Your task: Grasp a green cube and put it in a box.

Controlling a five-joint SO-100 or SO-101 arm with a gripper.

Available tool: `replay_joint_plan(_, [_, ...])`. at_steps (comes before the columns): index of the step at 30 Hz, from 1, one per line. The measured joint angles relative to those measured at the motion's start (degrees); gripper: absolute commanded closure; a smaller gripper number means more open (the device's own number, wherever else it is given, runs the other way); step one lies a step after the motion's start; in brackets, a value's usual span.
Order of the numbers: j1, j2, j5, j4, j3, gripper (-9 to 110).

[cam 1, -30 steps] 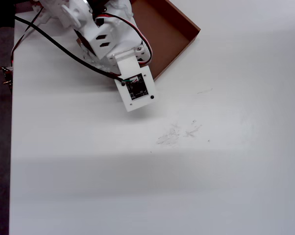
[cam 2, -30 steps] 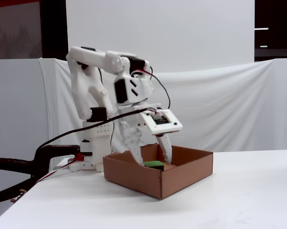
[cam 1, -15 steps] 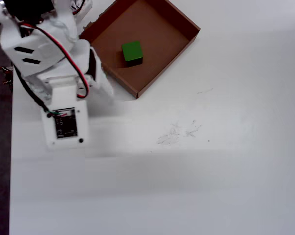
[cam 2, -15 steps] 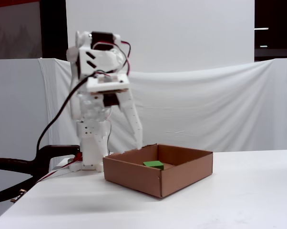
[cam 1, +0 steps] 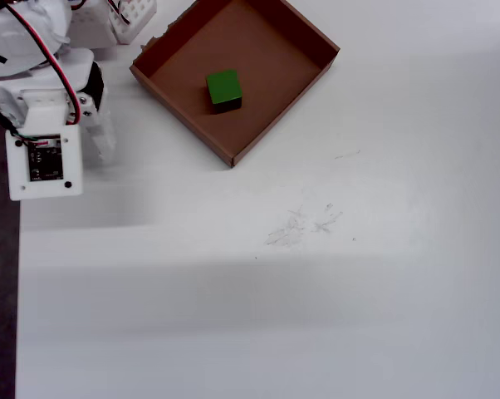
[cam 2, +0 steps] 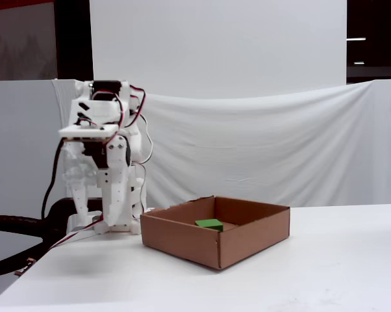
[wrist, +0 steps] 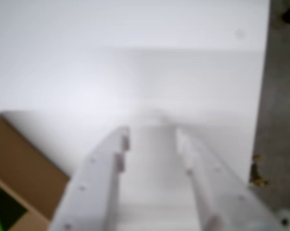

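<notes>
1. We take this for a lab-style robot bench: white table (cam 2: 325, 273), white cloth backdrop (cam 2: 260, 149) behind the arm.
2. Exposed servo wiring (cam 2: 138, 104) above the claw (wrist: 152, 139); dark room beyond.

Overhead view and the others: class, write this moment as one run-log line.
green cube: inside box | gripper: open, empty, beside the box | table: white
</notes>
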Motion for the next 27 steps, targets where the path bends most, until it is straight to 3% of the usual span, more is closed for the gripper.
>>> replay_joint_plan(7, [0.1,19.3,-3.7,15.4,10.5,91])
replay_joint_plan(16, [0.8,29.8,-5.6,23.0,18.0,90])
replay_joint_plan(27, [0.8,30.0,-5.8,24.3,18.0,87])
